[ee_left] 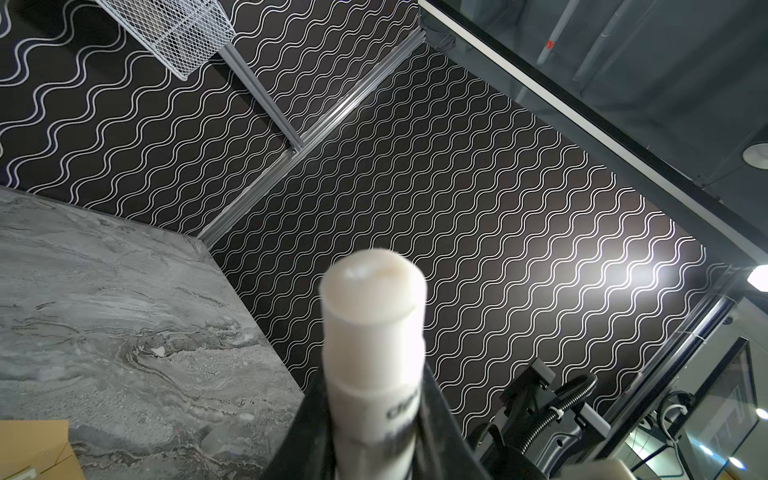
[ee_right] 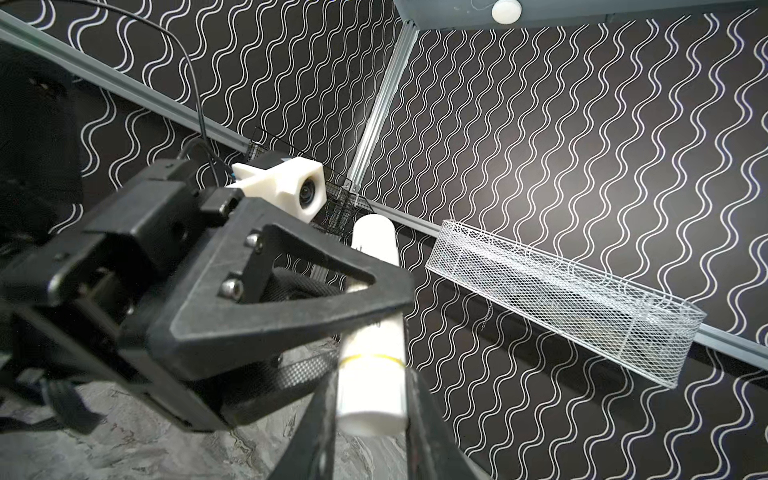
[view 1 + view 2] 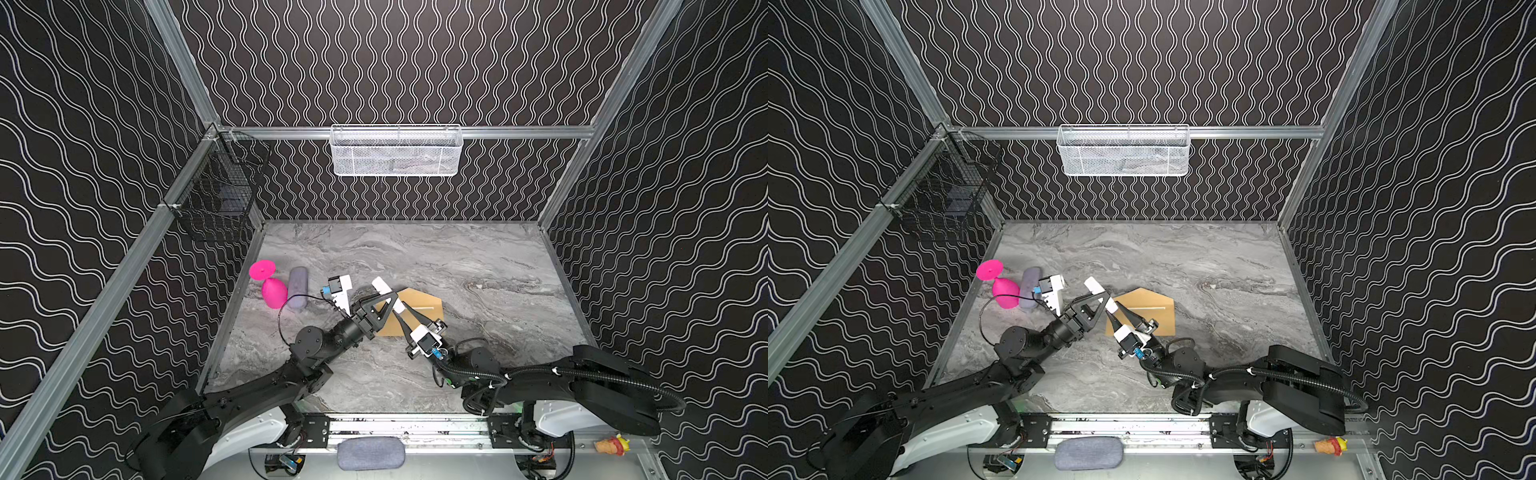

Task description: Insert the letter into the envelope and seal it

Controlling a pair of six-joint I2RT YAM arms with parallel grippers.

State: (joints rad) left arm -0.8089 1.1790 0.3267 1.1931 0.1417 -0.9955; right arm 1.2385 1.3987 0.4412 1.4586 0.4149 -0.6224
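Kraft-brown envelope (image 3: 415, 299) on the bench (image 3: 457, 257) looks light and floppy, so I'd pinch its flap edge; left claw (image 1: 372, 386) and right claw (image 2: 370, 374) both squeeze the stiff glue stick (image 3: 380, 286).

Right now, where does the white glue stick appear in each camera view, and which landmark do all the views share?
In a top view: the white glue stick is low centre, at the envelope's left end.
In a top view: same spot, slightly further left.
Left wrist view: close foreground, blurred, seen end-on.
Right wrist view: close foreground, side-on, yellow band showing.
Shared landmark: the white mesh basket on the back wall.
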